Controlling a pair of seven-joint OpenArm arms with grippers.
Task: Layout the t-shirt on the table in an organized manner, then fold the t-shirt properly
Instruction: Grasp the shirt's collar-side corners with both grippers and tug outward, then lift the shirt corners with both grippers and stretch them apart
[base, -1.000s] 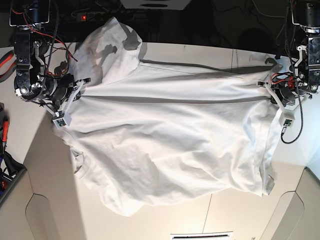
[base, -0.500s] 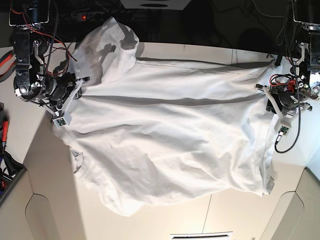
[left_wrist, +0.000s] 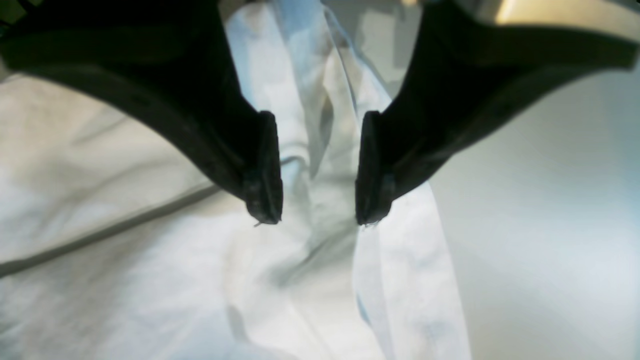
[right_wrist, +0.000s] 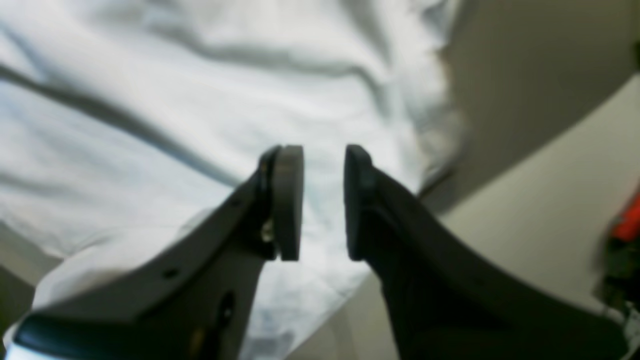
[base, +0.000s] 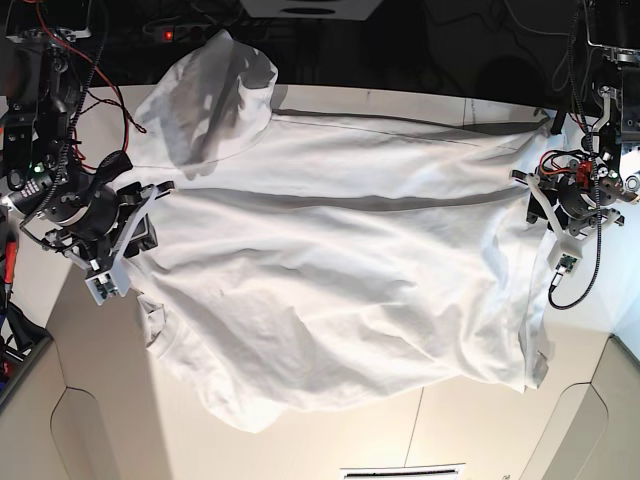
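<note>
Crosswise is how the t-shirt (base: 340, 290) lies on the table (base: 70, 330), its long axis running from one arm to the other, one sleeve bunched and draped over the far edge toward the base view's left. At that left side the right claw (base: 138, 215) sits just off the shirt's edge, its jaws parted by a narrow gap with nothing between them; its wrist view shows the cloth lying beyond and beneath the pads, not pinched. Across the wrinkled middle, the cloth spreads fairly flat, with a long fold line along its far half. At the right side the left claw (base: 535, 200) hangs over the opposite edge, jaws partly open, a ridge of fabric rising in the gap yet gripped by neither pad. Each arm seems equally near its own end.
</note>
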